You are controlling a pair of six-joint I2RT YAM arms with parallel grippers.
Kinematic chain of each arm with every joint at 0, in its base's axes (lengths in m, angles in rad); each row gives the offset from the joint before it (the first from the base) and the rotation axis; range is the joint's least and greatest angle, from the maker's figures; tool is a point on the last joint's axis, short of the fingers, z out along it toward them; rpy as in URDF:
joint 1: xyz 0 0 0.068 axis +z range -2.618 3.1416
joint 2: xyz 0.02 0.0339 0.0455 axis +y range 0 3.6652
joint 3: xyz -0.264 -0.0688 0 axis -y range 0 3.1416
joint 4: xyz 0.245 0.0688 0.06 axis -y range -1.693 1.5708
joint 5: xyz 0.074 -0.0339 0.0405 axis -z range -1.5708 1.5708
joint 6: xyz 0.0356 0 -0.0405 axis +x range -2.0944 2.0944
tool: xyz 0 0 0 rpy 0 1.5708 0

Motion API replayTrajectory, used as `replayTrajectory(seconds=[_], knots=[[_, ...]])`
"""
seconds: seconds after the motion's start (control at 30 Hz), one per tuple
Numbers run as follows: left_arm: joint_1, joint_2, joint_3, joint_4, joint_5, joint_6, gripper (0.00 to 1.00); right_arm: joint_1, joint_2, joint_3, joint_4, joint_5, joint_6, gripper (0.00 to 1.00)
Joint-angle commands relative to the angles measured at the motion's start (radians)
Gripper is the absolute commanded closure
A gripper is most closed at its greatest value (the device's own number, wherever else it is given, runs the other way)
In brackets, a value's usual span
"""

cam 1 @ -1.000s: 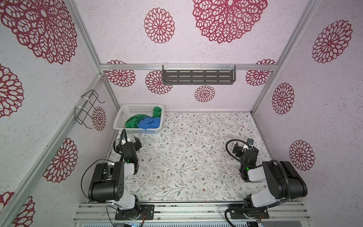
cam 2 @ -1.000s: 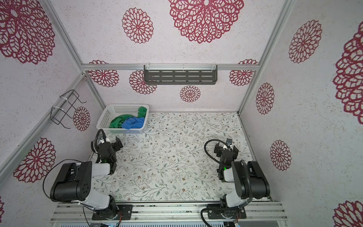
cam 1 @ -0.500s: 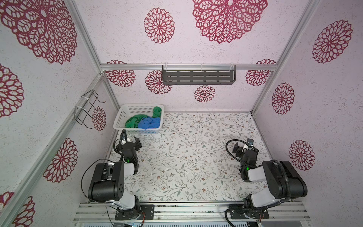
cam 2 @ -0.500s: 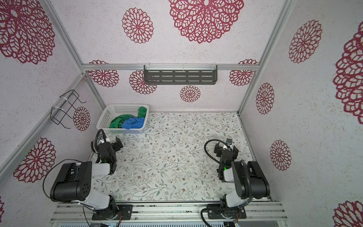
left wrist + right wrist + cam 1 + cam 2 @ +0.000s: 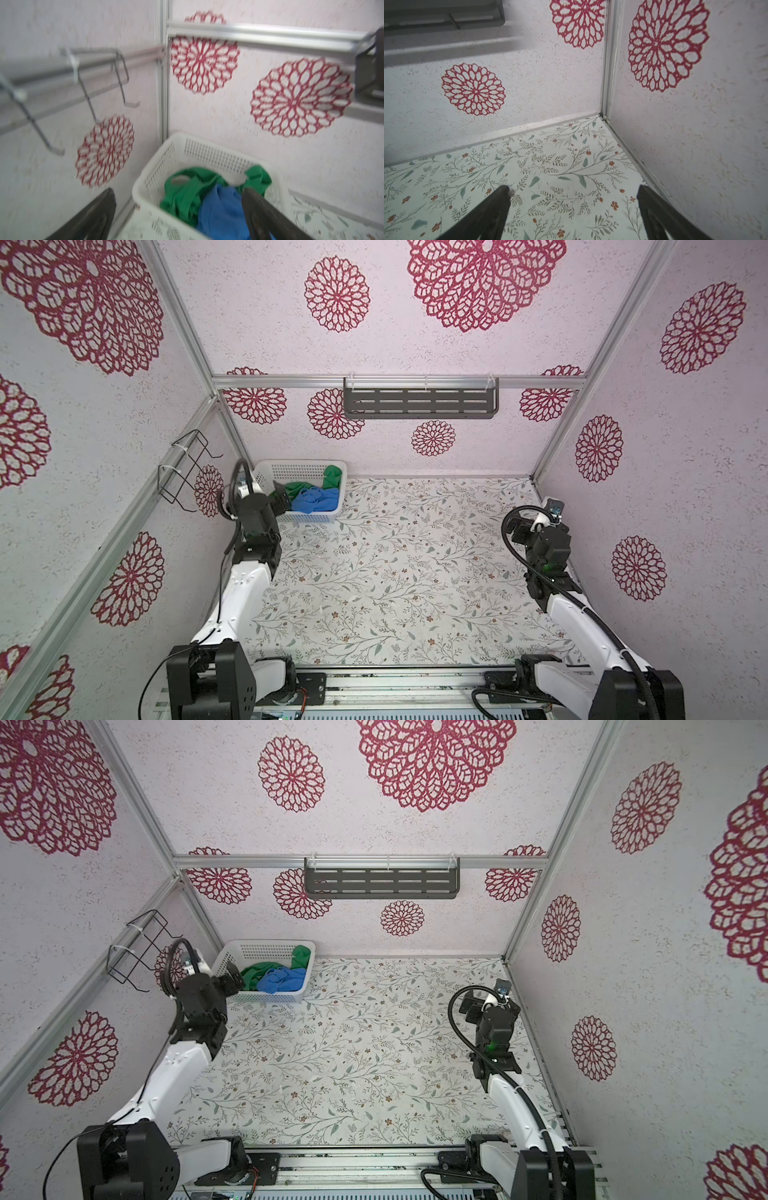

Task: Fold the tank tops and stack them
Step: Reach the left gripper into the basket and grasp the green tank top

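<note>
The green tank top point(image 5: 309, 488) and the blue tank top point(image 5: 316, 502) lie crumpled together in the white basket point(image 5: 299, 467), at the far left corner of the table point(image 5: 415, 551). A bit of green stands up in the basket's far right corner.

A second ago my left pincer point(image 5: 280, 499) sat low on the near left. Now it has risen high above the table, still short of the basket. Its fingers are spread wide and hold nothing. The left wrist picture is blurry, but the pincer is clear of the cloth.

My right pincer point(image 5: 573, 188) has come up a little on the right. It is wide too, holding nothing, over bare table.
</note>
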Motion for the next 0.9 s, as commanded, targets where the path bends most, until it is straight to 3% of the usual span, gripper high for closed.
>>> replayTrajectory(seconds=[0.0, 0.2, 0.37, 0.57, 0.73, 0.87], knots=[[-0.008, 0.185, 0.147, -0.398, 0.162, 0.024, 0.08, 0.001, 0.03, 0.034, -0.385, -0.087, 0.091, 0.01], [-0.001, 0.547, 0.601, -0.646, 0.264, 0.074, 0.12, 0.005, -0.034, -0.004, -0.438, -0.165, 0.128, 0.01], [0.046, 0.819, 0.911, -0.829, 0.271, -0.027, 0.11, 0.011, -0.097, -0.018, -0.511, -0.168, 0.13, 0.01], [0.109, 0.895, 0.91, -0.793, 0.287, -0.179, 0.14, 0.012, -0.16, -0.053, -0.554, -0.17, 0.15, 0.01], [0.123, 0.969, 0.928, -0.755, 0.336, -0.217, 0.16, 0.012, -0.153, -0.052, -0.564, -0.173, 0.154, 0.01], [0.124, 1.02, 0.966, -0.755, 0.361, -0.248, 0.29, 0.011, -0.151, -0.055, -0.563, -0.171, 0.156, 0.01]])
